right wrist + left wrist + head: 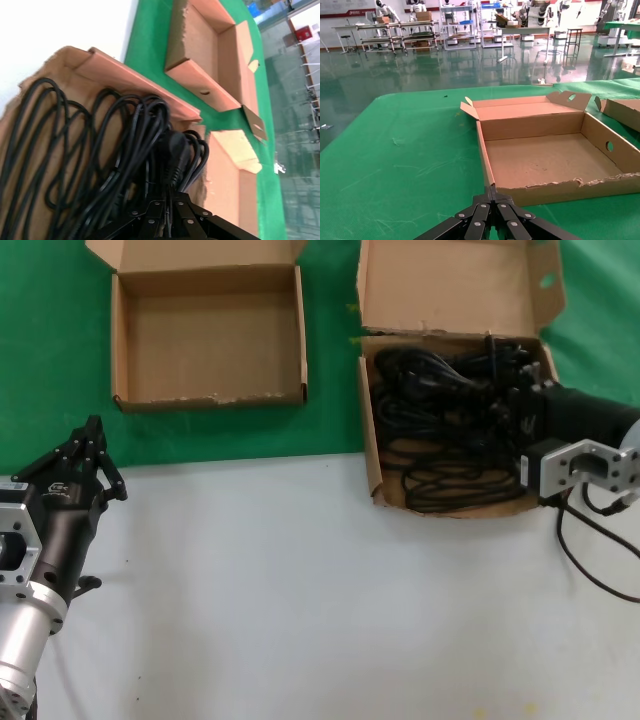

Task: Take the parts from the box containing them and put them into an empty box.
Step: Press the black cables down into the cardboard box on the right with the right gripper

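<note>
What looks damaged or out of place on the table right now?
Both boxes have ragged, torn front walls: the empty box and the cord-filled box. The power cords lie in a tangled heap inside. Nothing has spilled.

Head camera looks steeply down on the surface (300, 590), both boxes in frame; left wrist camera sits low behind its end effector (492, 220), facing the small box (540, 160) and hall beyond; right wrist camera is right over the cords (100, 160) in the large box (125, 75), small box visible beyond too.
</note>
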You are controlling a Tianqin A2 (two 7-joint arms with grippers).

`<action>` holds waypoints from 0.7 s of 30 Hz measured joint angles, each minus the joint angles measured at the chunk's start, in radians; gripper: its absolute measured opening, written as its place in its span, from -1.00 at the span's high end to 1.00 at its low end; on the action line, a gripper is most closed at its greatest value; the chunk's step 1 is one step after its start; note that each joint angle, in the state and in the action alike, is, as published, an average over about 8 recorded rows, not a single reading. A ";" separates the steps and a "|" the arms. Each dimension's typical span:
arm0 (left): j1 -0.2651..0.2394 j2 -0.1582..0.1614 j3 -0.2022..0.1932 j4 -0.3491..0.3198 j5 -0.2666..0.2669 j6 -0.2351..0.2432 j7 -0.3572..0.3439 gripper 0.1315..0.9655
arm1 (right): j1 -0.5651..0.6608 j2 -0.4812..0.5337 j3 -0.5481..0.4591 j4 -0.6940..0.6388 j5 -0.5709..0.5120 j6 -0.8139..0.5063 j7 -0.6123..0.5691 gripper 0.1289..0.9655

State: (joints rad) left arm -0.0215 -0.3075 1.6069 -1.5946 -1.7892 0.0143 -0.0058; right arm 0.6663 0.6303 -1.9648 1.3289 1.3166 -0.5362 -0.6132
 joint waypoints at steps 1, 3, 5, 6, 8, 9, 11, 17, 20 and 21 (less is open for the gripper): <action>0.000 0.000 0.000 0.000 0.000 0.000 0.000 0.97 | 0.000 0.002 0.001 0.005 -0.002 0.001 0.004 0.87; 0.000 0.000 0.000 0.000 0.000 0.000 0.000 0.97 | -0.003 0.007 0.005 0.021 -0.008 0.005 0.015 0.90; 0.000 0.000 0.000 0.000 0.000 0.000 0.000 0.97 | -0.007 0.014 0.011 0.042 -0.016 0.007 0.031 0.91; 0.000 0.000 0.000 0.000 0.000 0.000 0.000 0.97 | -0.009 0.018 0.015 0.054 -0.020 0.008 0.041 0.91; 0.000 0.000 0.000 0.000 0.000 0.000 0.000 0.97 | -0.014 0.026 0.022 0.079 -0.030 0.010 0.059 0.92; 0.000 0.000 0.000 0.000 0.000 0.000 0.000 0.97 | -0.017 0.030 0.026 0.093 -0.035 0.011 0.069 0.93; 0.000 0.000 0.000 0.000 0.000 0.000 0.000 0.97 | -0.022 0.037 0.034 0.121 -0.046 0.013 0.088 0.94; 0.000 0.000 0.000 0.000 0.000 0.000 0.000 0.97 | -0.028 0.047 0.057 0.218 -0.080 0.012 0.148 0.95; 0.000 0.000 0.000 0.000 0.000 0.000 0.000 0.97 | -0.016 0.039 0.061 0.260 -0.100 0.005 0.175 0.95; 0.000 0.000 0.000 0.000 0.000 0.000 0.000 0.97 | -0.010 0.034 0.061 0.271 -0.111 0.000 0.186 0.95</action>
State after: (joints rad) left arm -0.0215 -0.3075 1.6069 -1.5946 -1.7892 0.0143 -0.0058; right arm 0.6558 0.6644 -1.9039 1.6000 1.2060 -0.5361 -0.4275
